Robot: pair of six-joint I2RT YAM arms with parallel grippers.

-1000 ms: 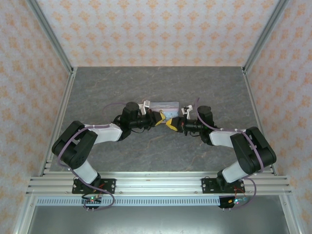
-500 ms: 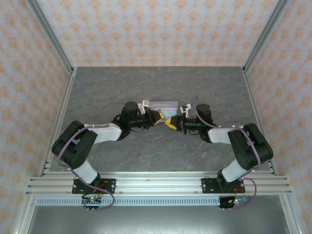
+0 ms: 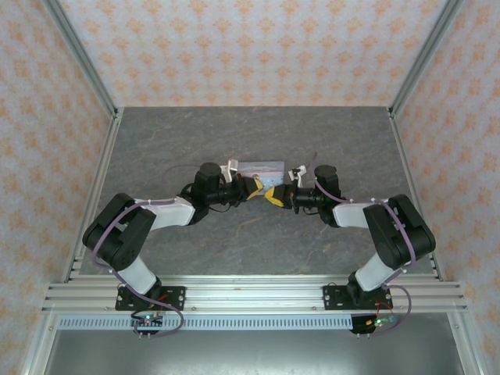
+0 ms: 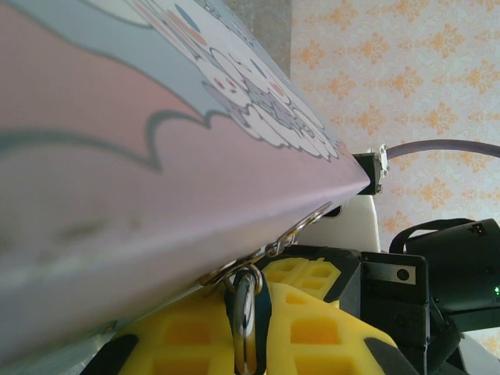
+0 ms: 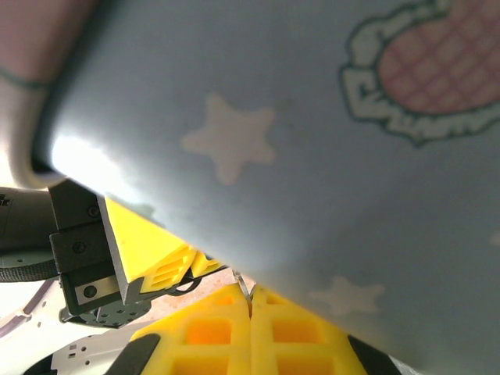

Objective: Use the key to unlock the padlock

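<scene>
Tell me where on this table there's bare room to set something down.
Bare table runs from the tin to the back wall, and again along the near rail. Crowded at the centre: left gripper, shut on the padlock, and right gripper, shut on the key, meet beside the tin.

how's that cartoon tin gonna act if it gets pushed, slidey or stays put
Probably slippery: the cartoon tin looks smooth, with a bright glare on its side in the right wrist view. Likely stiff rather than floppy, as its edges run straight. The metal ring at its edge seems loosely linked, so it may swing.
</scene>
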